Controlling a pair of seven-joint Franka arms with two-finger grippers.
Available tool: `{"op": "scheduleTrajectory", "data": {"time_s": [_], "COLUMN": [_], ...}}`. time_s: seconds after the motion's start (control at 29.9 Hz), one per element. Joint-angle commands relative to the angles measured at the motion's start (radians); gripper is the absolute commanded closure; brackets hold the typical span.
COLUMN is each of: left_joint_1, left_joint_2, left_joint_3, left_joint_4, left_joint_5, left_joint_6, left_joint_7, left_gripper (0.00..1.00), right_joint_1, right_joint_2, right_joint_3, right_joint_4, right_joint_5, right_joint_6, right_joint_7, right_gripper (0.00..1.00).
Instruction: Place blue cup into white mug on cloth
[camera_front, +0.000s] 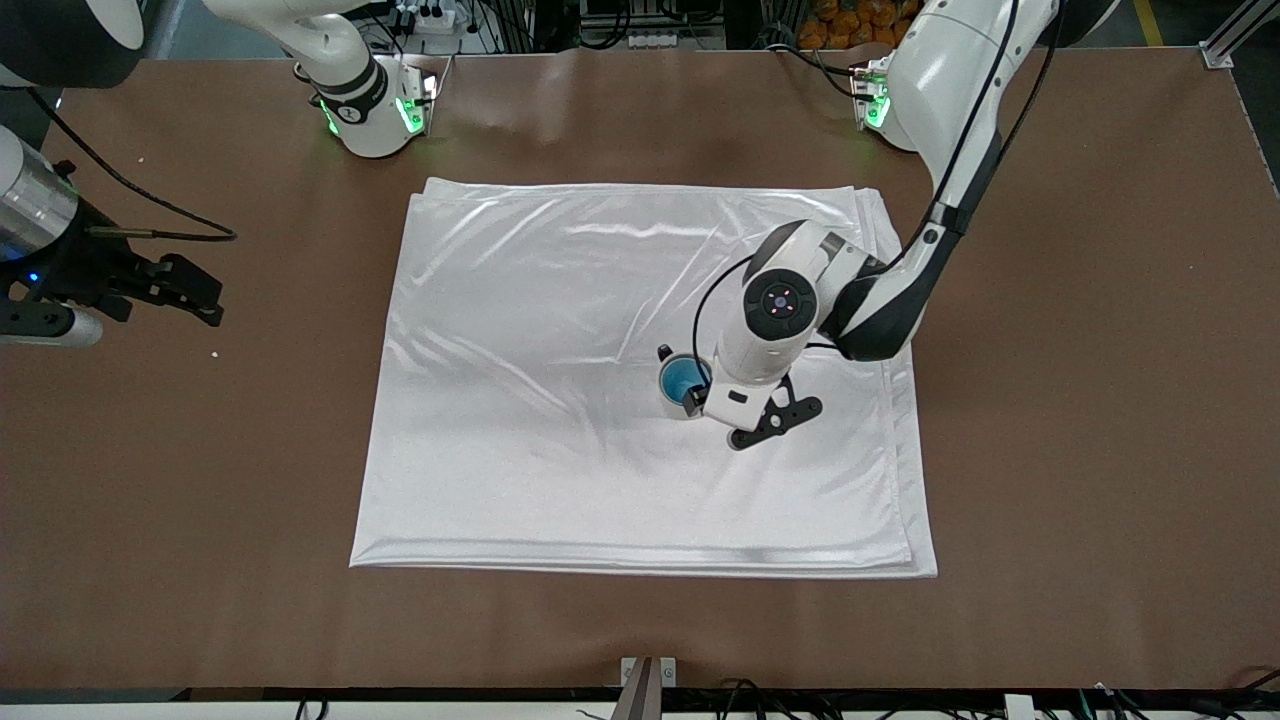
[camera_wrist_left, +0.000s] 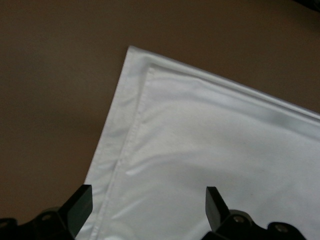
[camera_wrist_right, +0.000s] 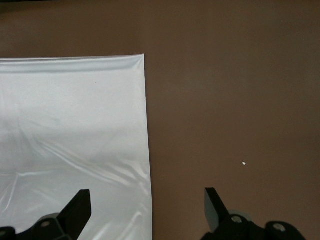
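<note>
The blue cup (camera_front: 682, 378) shows its bright blue inside on the white cloth (camera_front: 560, 420), toward the left arm's end. It appears to stand in the white mug, of which only the black handle (camera_front: 665, 353) and a pale rim show. My left gripper (camera_front: 698, 399) is right over the cup and hides part of it. In the left wrist view the left gripper (camera_wrist_left: 149, 206) is open and empty over the cloth (camera_wrist_left: 225, 140); cup and mug are out of that view. My right gripper (camera_front: 195, 290) waits open over bare table; the right wrist view (camera_wrist_right: 147, 207) shows it at the cloth's edge (camera_wrist_right: 70, 115).
The brown table (camera_front: 1080, 400) surrounds the cloth on all sides. A tiny white crumb (camera_front: 214, 354) lies on the table near the right gripper, and it also shows in the right wrist view (camera_wrist_right: 243, 163). The arm bases stand along the table's edge farthest from the front camera.
</note>
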Motion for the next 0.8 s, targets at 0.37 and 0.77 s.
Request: {"op": "scheduleTrajectory", "data": {"time_s": [0.37,0.77], "left_joint_1": [0.230,0.273], "left_joint_2": [-0.108,-0.320], "left_joint_3": [-0.022,0.012], "left_joint_4": [-0.028,-0.054], "left_joint_5": [0.023,-0.044], "left_joint_6": [-0.058,-0.233], "left_joint_7": [0.379,0.562], "left_gripper": [0.00,0.00], "right_joint_1": [-0.082,-0.100], "right_joint_2": [-0.053,-0.064], "right_joint_3": [0.081,0.081], "right_joint_4": [-0.052,-0.055], "right_joint_5": [0.018,0.018], "right_joint_6": [0.009,0.013], "right_joint_7": [-0.016,-0.016], "right_gripper": [0.00,0.00]}}
